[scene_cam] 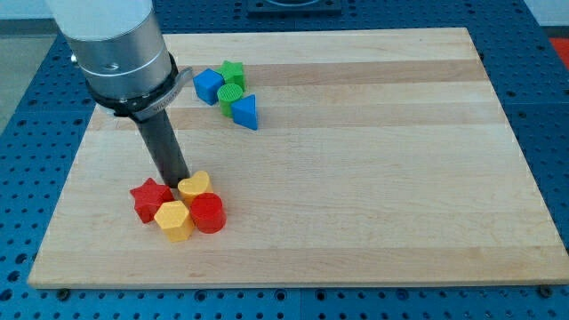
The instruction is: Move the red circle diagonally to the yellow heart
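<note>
Camera view: my tip [177,184] is down on the wooden board [373,160], wedged between red star [149,198] and yellow heart [194,186], touching or nearly so. It's a bare rod, nothing to spread or pinch. Red circle [208,213] sits just below-right of the heart, against yellow hexagon [173,220]. Up top, well apart: blue cube [208,85], green star [233,72], green cylinder [231,96], blue triangle [245,111].
</note>
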